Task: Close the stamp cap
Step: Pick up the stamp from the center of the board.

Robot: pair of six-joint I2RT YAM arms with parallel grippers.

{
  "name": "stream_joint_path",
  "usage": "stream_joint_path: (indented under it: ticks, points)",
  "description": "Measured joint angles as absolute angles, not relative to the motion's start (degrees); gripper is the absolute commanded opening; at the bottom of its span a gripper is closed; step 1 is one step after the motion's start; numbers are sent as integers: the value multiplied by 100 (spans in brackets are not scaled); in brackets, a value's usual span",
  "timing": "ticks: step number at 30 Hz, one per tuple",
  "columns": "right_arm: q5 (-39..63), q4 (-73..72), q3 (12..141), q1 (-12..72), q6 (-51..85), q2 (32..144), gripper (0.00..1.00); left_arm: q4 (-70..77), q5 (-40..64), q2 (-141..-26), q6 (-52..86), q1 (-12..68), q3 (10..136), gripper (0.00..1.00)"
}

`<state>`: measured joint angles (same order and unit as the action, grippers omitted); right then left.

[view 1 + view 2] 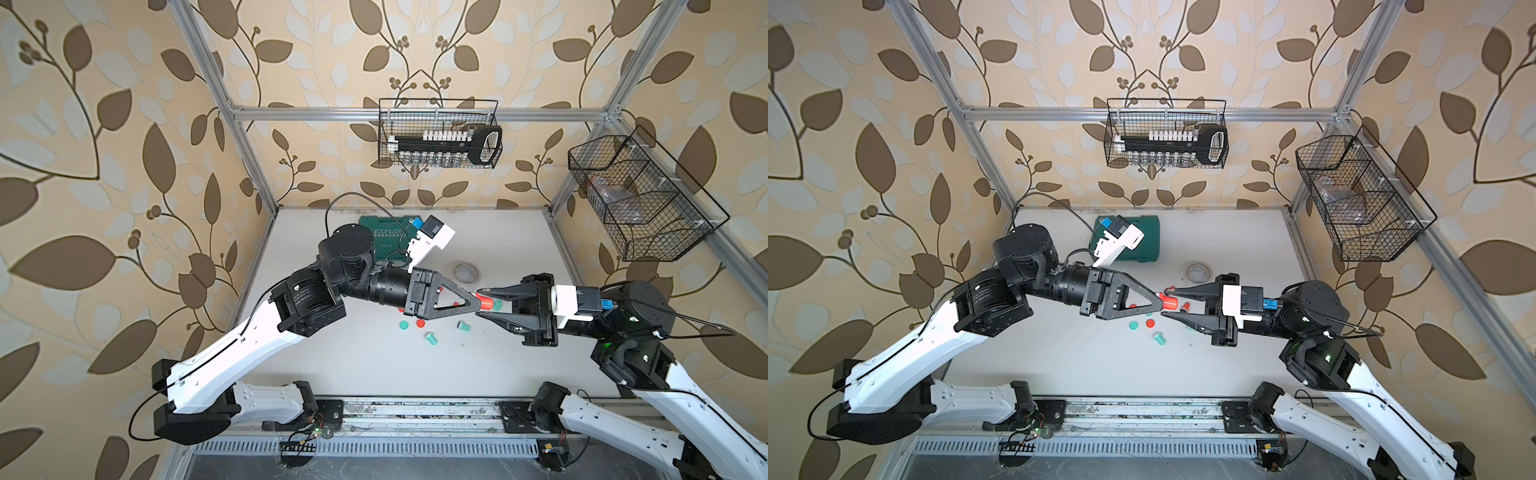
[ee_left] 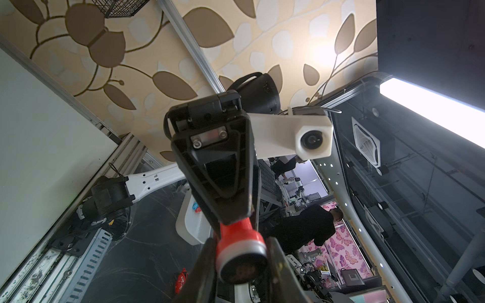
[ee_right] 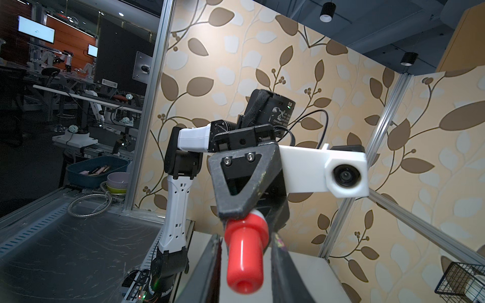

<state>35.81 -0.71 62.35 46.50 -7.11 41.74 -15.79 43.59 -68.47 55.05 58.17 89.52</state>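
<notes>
Stamp: red stamp (image 1: 484, 302), held in the air above the white table (image 1: 374, 365). From the green case (image 1: 376, 226), toward the robot's bases and slightly to the right arm's side.

Long axis: roughly level, running from wrist to wrist. Slim handle (image 3: 244, 262) toward the right arm; wide end with a white band (image 2: 240, 245) and a dark round face toward the left arm.

Left gripper (image 1: 471, 305): clamped on the stamp's wide end.

Right gripper (image 1: 1164, 301): faces the stamp head-on from the opposite side, fingers close in on either side of the handle. Cannot tell whether pinching it or a sliver short.

Key relation: handle straight ahead, already between the right fingers. Probably calls for a squeeze rather than a reach.

Nearer arm: both at the stamp; firm hold with the left only.

Cap: none made out for certain on the dark face. Loose green cap (image 1: 403, 325) and red cap (image 1: 420, 322) flat on the table, toward the bases from the green case and below the stamp. Likely still to be fetched.

Writing: white capitals on the green case, "EXPLO" readable, the rest hidden behind the left arm. Small upside-down label on the left arm's motor, too small to read.
</notes>
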Motion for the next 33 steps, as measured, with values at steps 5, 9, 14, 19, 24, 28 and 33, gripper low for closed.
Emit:
stream_joint_path:
  ticks: [5,9,14,19,24,28,33]
  points:
    - [3581,-75,6239,4650,-709,4198,24,-1557,4368,-6847,5518,5817,8952,18]
    - [3586,-73,6270,4650,-707,4198,20,-1516,4397,-6849,5535,5817,8952,18]
    - [3616,-69,6298,4650,-694,4198,10,-1474,4449,-6858,5546,5817,8952,18]
    - [3623,-49,6298,4650,-701,4178,5,-1479,4458,-6864,5535,5817,8952,20]
    - [3614,27,6298,4650,-707,4169,1,-1555,4427,-6864,5419,5817,8952,32]
    - [3553,113,6298,4650,-709,4160,0,-1883,4099,-6853,5186,5817,9006,52]
    - [3286,486,6289,4648,-709,4075,0,-2740,3087,-6659,4624,5846,9096,66]
